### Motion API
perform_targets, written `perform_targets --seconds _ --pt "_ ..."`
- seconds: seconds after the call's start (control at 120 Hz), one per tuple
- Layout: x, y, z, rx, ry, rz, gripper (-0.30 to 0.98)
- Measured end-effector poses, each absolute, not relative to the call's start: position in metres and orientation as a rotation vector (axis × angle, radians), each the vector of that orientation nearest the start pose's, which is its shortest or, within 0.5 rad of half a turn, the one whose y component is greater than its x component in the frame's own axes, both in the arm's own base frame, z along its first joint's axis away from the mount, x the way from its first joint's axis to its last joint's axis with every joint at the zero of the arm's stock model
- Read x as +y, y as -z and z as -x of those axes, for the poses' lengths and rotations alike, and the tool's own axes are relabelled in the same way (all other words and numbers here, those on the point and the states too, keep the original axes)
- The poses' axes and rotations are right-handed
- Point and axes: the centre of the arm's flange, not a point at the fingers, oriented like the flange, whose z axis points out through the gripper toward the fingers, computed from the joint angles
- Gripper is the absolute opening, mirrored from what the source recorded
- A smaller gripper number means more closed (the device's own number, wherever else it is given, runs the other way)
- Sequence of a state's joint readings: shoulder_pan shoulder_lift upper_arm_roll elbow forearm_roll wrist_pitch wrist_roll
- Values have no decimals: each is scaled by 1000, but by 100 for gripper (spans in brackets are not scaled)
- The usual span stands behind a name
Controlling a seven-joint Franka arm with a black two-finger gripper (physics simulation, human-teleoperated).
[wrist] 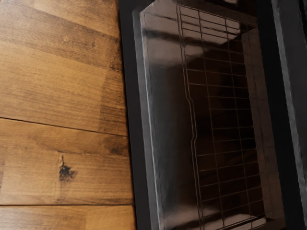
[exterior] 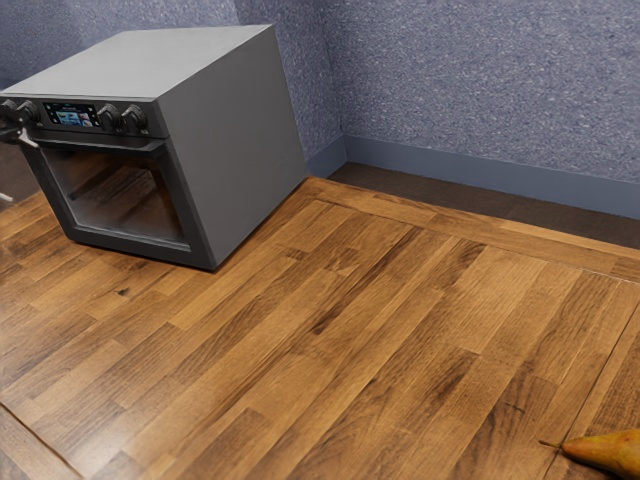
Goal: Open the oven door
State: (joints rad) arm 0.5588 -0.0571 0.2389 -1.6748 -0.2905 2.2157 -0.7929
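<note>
Pear (exterior: 610, 453) well apart from oven (exterior: 205, 140)

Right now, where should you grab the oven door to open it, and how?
I'd take the handle, the long bar across the top of the oven door, just under the knobs. I'd come from the front and squeeze it from above and below, because it's narrow that way and seems to stick out from the flat door.

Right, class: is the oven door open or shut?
Shut: the door stands upright, flush against the front of the oven.
</note>
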Motion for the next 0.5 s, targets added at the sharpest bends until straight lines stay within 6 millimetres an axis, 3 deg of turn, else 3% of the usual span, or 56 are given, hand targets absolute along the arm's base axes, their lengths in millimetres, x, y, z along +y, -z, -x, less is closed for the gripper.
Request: perform_targets --seconds 0.083,0.217,0.358,0.5 --pt "426 -686 -413 2062 -883 -1784 69" --pt "458 -686 -431 2098 -944 -1768 69" --pt "456 -683 -460 2068 -963 -1801 68" --pt "469 -679 -480 2070 -997 -1812 68"
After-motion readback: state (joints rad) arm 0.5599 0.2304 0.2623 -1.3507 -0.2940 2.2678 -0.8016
